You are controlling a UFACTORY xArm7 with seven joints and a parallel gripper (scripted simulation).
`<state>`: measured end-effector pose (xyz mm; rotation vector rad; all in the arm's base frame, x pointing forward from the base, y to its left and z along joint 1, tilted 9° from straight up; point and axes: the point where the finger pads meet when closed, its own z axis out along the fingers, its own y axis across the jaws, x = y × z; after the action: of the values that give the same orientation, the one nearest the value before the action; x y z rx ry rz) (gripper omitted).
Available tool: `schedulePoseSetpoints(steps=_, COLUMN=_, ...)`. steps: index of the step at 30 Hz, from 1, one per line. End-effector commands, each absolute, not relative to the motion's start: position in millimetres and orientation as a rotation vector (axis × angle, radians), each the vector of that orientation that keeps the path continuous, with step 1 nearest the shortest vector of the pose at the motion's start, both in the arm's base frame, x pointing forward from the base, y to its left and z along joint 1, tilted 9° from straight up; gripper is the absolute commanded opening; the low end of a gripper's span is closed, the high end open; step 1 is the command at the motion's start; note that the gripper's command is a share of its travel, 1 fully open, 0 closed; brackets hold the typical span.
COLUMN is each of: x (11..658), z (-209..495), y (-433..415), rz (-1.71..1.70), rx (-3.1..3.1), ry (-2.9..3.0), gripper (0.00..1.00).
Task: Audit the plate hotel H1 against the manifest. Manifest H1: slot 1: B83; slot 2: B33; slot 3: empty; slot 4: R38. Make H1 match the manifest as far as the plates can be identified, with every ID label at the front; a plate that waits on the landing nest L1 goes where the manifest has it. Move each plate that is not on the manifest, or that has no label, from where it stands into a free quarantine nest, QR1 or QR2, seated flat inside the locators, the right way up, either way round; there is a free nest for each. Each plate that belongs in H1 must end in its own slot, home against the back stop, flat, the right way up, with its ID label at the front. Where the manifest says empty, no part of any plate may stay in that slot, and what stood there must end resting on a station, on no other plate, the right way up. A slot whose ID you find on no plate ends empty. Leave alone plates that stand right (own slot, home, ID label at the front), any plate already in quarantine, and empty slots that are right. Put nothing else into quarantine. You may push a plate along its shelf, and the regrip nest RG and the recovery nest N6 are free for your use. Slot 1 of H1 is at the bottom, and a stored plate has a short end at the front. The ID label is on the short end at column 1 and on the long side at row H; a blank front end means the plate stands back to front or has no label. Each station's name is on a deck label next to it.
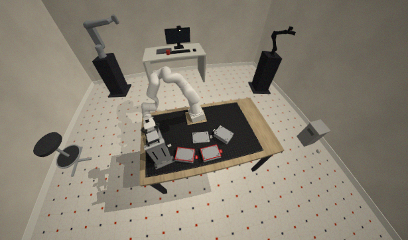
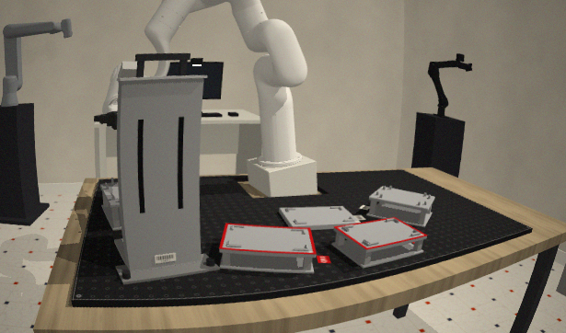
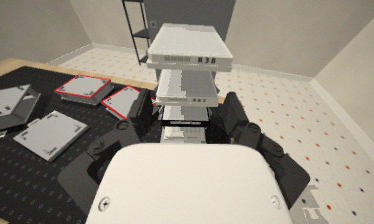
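Observation:
The grey plate hotel H1 (image 1: pixel 158 149) stands at the table's left front; the exterior view shows only its back wall (image 2: pixel 159 175). The wrist view faces its open front. The top plate (image 3: pixel 190 47) shows the label R38. The plate below it (image 3: pixel 185 90) has a front label too small to read. Two more plate ends sit lower (image 3: pixel 185 114) (image 3: pixel 184 134); their labels are unclear. My gripper (image 3: pixel 188 99) is open and empty, its fingers on either side of these lower plate ends, at the hotel's front (image 1: pixel 150 132).
Two red-rimmed quarantine nests (image 1: pixel 184 154) (image 1: pixel 210 152) lie empty right of the hotel; they also show in the wrist view (image 3: pixel 83 85) (image 3: pixel 123 100). Two grey nests (image 1: pixel 201 136) (image 1: pixel 223 134) sit behind them. A low station (image 2: pixel 109 202) is partly hidden behind the hotel.

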<state>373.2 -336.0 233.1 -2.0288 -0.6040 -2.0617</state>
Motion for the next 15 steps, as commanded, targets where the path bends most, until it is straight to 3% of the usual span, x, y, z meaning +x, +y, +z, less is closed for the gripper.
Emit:
schedulePoseSetpoints(steps=1, x=374.4, z=234.7, y=-336.0, rz=-2.064, rx=-2.028, ry=-0.609, gripper=1.00)
schedulePoseSetpoints(steps=15, x=381.7, z=234.6, y=-332.7, rz=-2.064, rx=-2.028, ry=-0.609, gripper=1.00)
